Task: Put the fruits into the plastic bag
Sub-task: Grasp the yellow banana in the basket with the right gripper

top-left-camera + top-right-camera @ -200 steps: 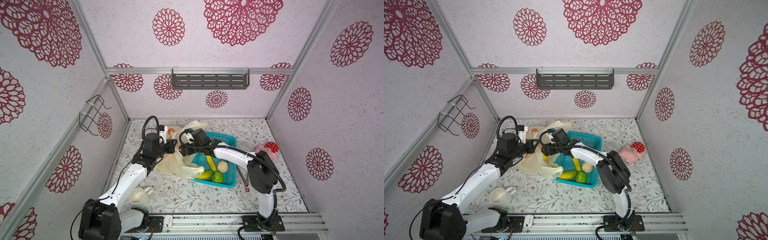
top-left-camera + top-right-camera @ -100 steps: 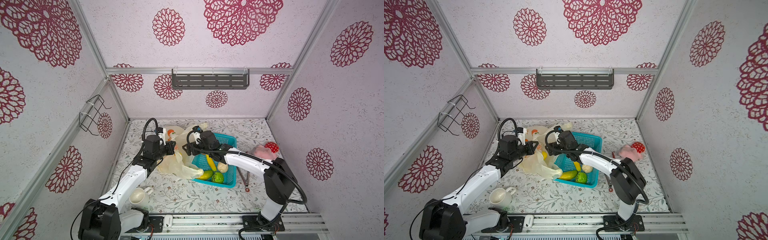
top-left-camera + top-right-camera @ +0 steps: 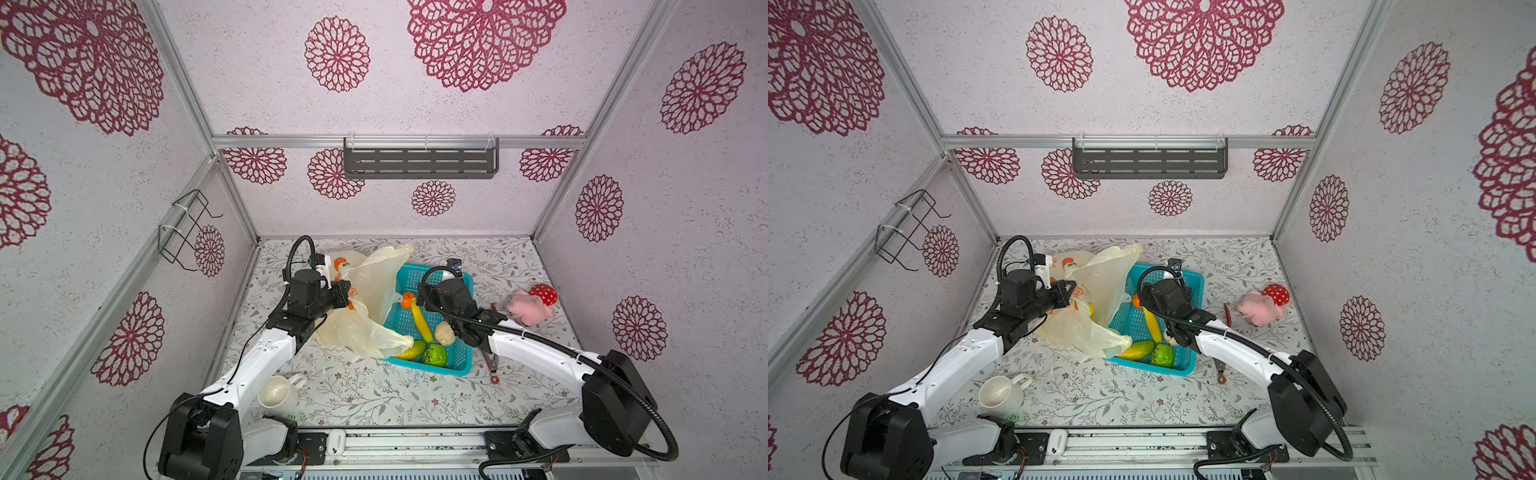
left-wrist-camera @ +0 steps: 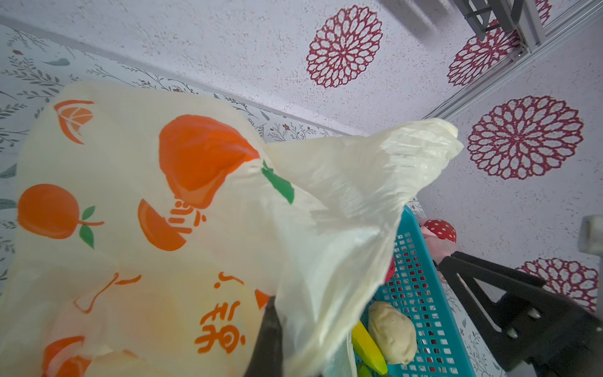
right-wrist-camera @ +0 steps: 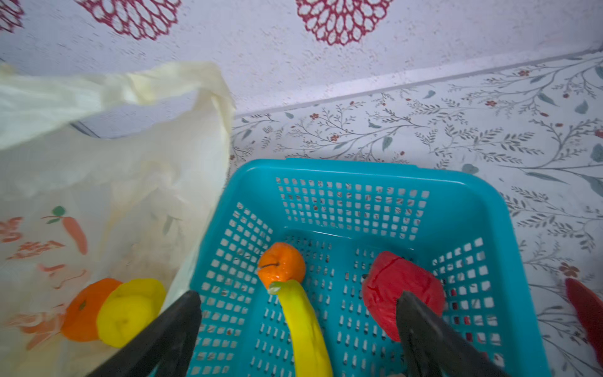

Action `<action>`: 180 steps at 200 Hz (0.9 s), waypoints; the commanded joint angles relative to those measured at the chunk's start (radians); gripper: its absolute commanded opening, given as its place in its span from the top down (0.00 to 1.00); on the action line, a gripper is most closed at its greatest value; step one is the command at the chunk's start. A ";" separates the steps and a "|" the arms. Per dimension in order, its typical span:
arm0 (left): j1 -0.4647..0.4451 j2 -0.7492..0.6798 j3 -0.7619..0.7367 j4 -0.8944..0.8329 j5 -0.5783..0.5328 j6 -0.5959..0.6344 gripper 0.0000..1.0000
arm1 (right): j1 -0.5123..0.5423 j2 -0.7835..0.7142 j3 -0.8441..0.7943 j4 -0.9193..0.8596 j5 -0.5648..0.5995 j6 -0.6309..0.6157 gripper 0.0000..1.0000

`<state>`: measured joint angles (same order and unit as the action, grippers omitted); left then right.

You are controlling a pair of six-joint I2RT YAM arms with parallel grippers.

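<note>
My left gripper [image 3: 343,291] is shut on the rim of the plastic bag [image 3: 370,282], holding its mouth up beside the teal basket [image 3: 457,365]. A dark finger [image 4: 269,326] shows against the bag [image 4: 163,196]. My right gripper [image 5: 297,297] hangs open over the basket, with the orange [image 5: 281,262] and banana [image 5: 303,326] between its fingers and the red apple [image 5: 401,287] under one. Cream fruit [image 3: 444,332], mango [image 3: 411,351] and green ball [image 3: 435,354] lie at the basket's near end. A yellow fruit [image 5: 130,310] and another orange [image 5: 85,310] show through the bag.
A red spotted mushroom plush [image 3: 544,293] and a pink plush [image 3: 525,309] lie right of the basket. A red-handled tool [image 3: 492,361] lies beside its right wall. A white mug [image 3: 279,392] sits front left. A grey shelf [image 3: 419,160] hangs on the back wall.
My right gripper has drawn back from the bag's mouth to the right, over the basket, and its jaws have spread wider. The left gripper keeps its hold on the bag.
</note>
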<state>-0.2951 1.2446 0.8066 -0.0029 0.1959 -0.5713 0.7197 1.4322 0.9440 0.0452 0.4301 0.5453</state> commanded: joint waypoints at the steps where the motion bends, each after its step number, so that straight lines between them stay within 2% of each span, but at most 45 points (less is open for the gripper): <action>1: -0.005 0.009 0.003 0.036 -0.012 -0.011 1.00 | -0.009 0.093 0.076 -0.124 -0.156 -0.034 0.07; 20: -0.006 0.014 0.002 0.046 -0.014 -0.023 1.00 | -0.017 0.220 0.168 -0.253 -0.331 -0.066 0.12; 38: -0.009 0.019 -0.001 0.053 -0.012 -0.033 1.00 | -0.032 0.354 0.264 -0.379 -0.427 -0.050 0.30; 78: -0.017 0.007 -0.011 0.049 -0.021 -0.039 1.00 | -0.073 0.452 0.335 -0.433 -0.479 -0.032 0.32; 132: -0.019 -0.019 -0.032 0.040 -0.036 -0.039 1.00 | -0.083 0.461 0.330 -0.427 -0.491 -0.028 0.33; 148: -0.019 -0.017 -0.033 0.040 -0.036 -0.038 1.00 | -0.083 0.462 0.330 -0.426 -0.493 -0.028 0.37; 180: -0.018 -0.006 -0.033 0.052 -0.035 -0.045 1.00 | -0.082 0.463 0.330 -0.418 -0.517 -0.043 0.58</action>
<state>-0.3080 1.2472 0.7841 0.0242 0.1699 -0.6037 0.6373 1.9038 1.2522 -0.3603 -0.0624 0.5098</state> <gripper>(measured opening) 0.042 0.481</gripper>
